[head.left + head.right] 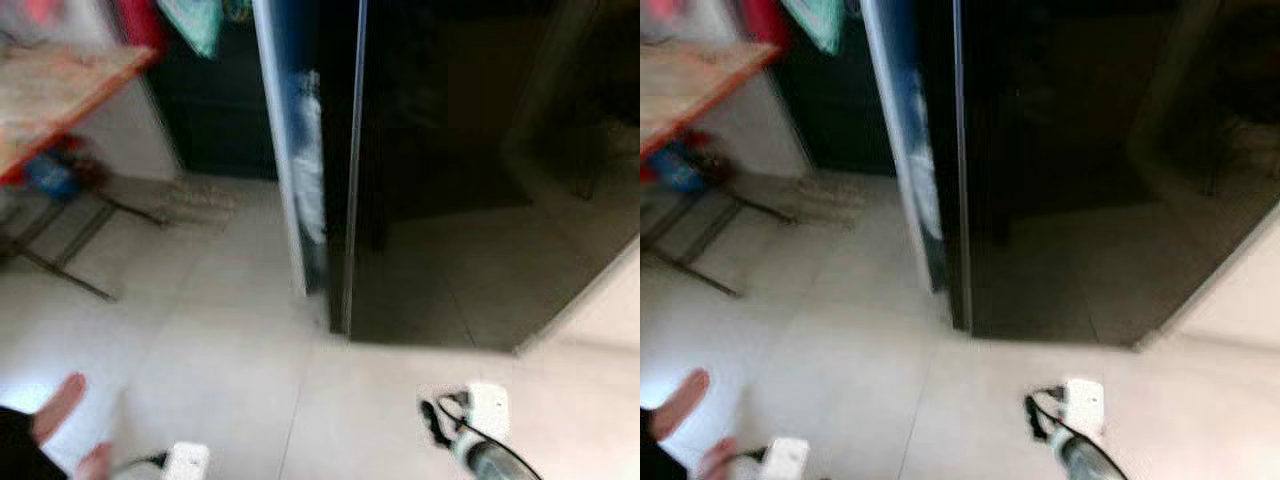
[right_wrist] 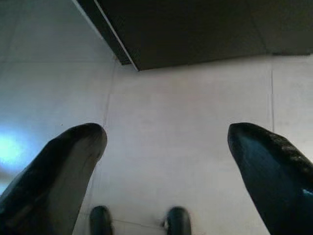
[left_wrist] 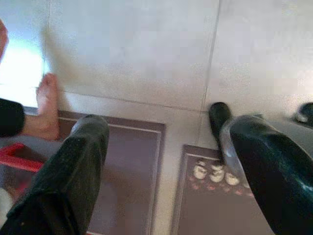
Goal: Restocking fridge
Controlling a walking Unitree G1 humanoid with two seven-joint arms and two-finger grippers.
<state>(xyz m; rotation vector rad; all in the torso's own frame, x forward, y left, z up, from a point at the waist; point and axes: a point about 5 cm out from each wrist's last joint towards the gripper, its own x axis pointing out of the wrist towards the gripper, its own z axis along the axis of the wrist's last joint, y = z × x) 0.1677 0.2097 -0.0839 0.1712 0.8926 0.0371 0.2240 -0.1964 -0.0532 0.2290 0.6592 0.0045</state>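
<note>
A tall black glossy fridge (image 1: 450,150) stands ahead of me with its doors closed and a silvery-blue side panel (image 1: 305,170) on its left. Both arms hang low over the pale tiled floor. In the left wrist view my left gripper (image 3: 166,127) is open, with nothing between its black fingers (image 3: 73,171). My right gripper (image 2: 166,132) is open too and holds nothing, with the fridge's bottom corner (image 2: 132,61) beyond it. The right arm (image 1: 485,430) shows at the bottom of the left eye view.
A person's bare foot (image 3: 46,105) is close to my left side, also the foot (image 1: 60,405) in the left eye view. Two brown mats (image 3: 132,171) lie under the left gripper. A wooden table (image 1: 60,80) on metal legs stands at the far left.
</note>
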